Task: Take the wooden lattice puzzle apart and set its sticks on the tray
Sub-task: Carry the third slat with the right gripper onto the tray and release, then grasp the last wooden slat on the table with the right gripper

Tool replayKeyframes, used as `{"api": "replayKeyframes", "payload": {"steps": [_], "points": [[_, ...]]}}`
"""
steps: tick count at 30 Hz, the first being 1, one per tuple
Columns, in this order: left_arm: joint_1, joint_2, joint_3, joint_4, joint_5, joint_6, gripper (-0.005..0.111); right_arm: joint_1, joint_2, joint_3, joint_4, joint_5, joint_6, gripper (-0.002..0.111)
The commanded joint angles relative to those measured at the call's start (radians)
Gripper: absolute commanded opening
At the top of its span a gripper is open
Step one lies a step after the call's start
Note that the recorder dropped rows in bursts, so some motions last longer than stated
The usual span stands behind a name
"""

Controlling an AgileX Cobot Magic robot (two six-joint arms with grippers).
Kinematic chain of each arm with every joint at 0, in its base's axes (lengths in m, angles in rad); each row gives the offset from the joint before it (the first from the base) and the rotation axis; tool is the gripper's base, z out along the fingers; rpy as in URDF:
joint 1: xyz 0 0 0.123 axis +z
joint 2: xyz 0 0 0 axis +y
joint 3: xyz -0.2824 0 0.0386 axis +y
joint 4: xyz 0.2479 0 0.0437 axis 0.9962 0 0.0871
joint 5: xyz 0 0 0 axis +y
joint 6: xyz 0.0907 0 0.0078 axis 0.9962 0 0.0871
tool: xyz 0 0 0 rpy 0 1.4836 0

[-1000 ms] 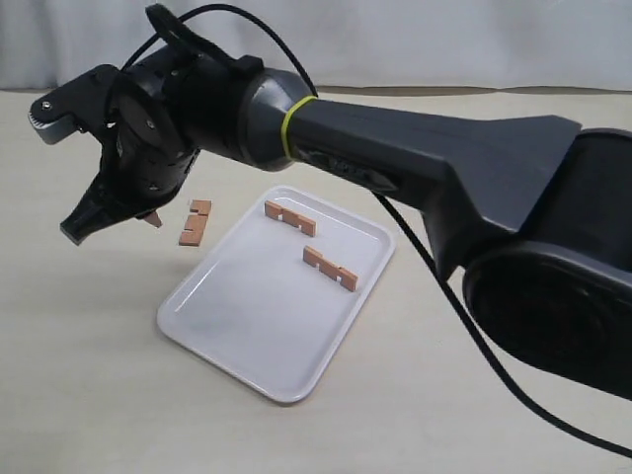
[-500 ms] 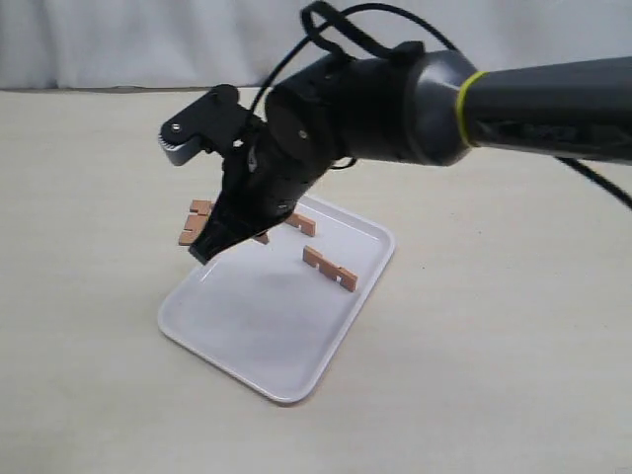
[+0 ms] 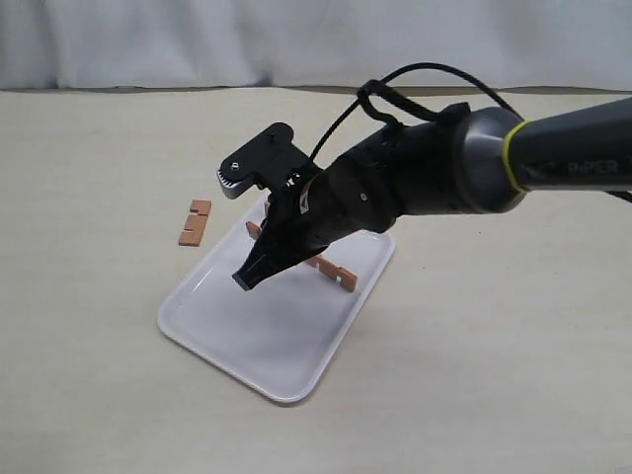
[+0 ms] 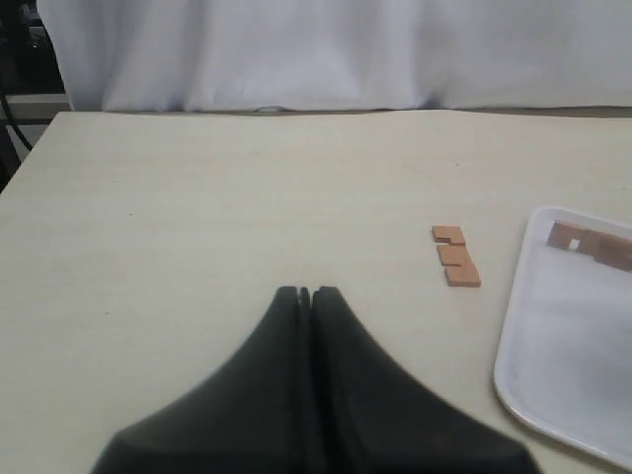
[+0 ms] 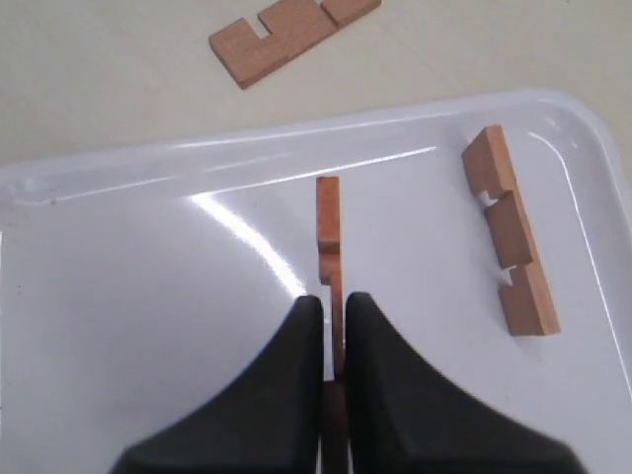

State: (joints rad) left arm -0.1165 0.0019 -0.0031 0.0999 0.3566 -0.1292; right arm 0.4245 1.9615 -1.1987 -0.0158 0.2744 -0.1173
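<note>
Tray (image 3: 252,341): white glossy plastic, low rim, directly below my right gripper (image 3: 247,279), which is clamped on a thin notched held stick (image 5: 329,222), long axis running out past the fingertips over bare tray. Second stick (image 5: 511,242) stands on edge alongside. Last stick (image 3: 195,222) rests on the table (image 3: 99,346) beside the tray; my left gripper (image 4: 304,294), pressed together and empty, faces it.

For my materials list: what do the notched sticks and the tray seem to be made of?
The sticks look like bare reddish-brown wood: matte faces, clean-cut square notches. The tray looks like glossy white plastic, judging by its bright reflections; coated metal cannot be excluded.
</note>
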Motion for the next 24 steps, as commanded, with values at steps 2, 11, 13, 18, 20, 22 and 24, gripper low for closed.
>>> {"api": "replayKeyframes", "payload": {"steps": [2, 11, 13, 18, 20, 22, 24], "points": [[0.0, -0.002, 0.003, 0.004, -0.011, -0.003, 0.0, -0.015, 0.036, 0.004, 0.001, -0.071, 0.004, 0.005], [0.0, -0.002, 0.003, 0.004, -0.011, -0.003, 0.0, -0.041, 0.049, 0.004, 0.001, -0.093, 0.036, 0.039], [0.0, -0.002, 0.003, 0.004, -0.011, -0.003, 0.0, -0.039, 0.044, -0.005, 0.008, -0.095, 0.045, 0.045], [0.0, -0.002, 0.003, 0.004, -0.011, -0.003, 0.0, 0.011, 0.023, -0.081, 0.053, -0.021, 0.064, 0.047], [0.0, -0.002, 0.003, 0.004, -0.011, -0.003, 0.0, 0.059, 0.028, -0.152, 0.053, -0.004, 0.1, 0.047], [0.0, -0.002, 0.003, 0.004, -0.011, -0.003, 0.0, 0.073, 0.055, -0.254, 0.053, 0.03, 0.128, 0.047], [0.0, -0.002, 0.003, 0.003, -0.009, -0.003, 0.0, 0.073, 0.112, -0.402, 0.053, 0.108, 0.167, 0.047]]}}
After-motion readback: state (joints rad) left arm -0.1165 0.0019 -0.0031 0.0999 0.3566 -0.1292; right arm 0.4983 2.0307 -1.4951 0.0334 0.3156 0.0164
